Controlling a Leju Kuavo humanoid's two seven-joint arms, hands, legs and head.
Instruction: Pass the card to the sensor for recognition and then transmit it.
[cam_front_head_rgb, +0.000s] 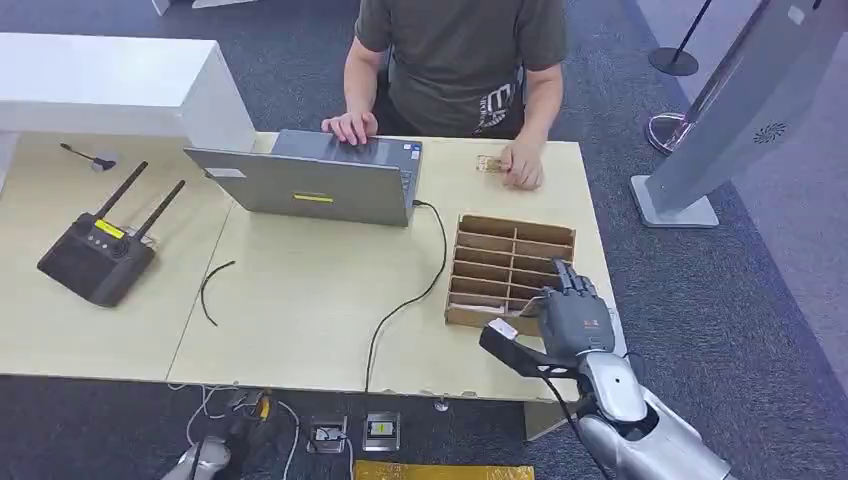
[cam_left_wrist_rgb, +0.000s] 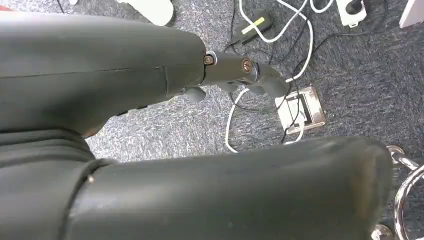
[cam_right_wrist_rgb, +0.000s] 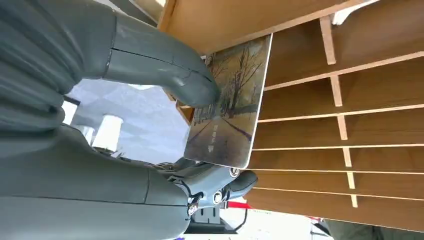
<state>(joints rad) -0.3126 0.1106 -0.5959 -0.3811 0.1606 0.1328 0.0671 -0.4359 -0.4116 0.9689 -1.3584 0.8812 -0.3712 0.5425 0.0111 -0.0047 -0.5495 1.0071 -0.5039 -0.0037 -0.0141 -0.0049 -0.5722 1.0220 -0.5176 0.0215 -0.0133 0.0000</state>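
My right hand (cam_front_head_rgb: 574, 318) hovers over the near right corner of the wooden slotted box (cam_front_head_rgb: 515, 228). It pinches a card (cam_right_wrist_rgb: 230, 115) printed with a wintry tree-lined road between the thumb (cam_right_wrist_rgb: 165, 70) and the fingers below it. In the head view the card (cam_front_head_rgb: 502, 328) shows as a pale edge at the thumb tip. The card stands just in front of the box's (cam_right_wrist_rgb: 340, 125) dividers, beside its wall. A tall grey sensor stand (cam_front_head_rgb: 740, 110) rises on the floor to the right of the table. My left hand (cam_left_wrist_rgb: 240, 72) hangs beside the table above the floor, fingers out, holding nothing.
A person sits across the table, one hand on a grey laptop (cam_front_head_rgb: 320, 185), the other on a small card (cam_front_head_rgb: 490, 163). A black cable (cam_front_head_rgb: 410, 300) runs from the laptop off the near edge. A black controller with antennas (cam_front_head_rgb: 98, 255) lies at the left. Cables and sockets (cam_left_wrist_rgb: 300, 107) litter the floor.
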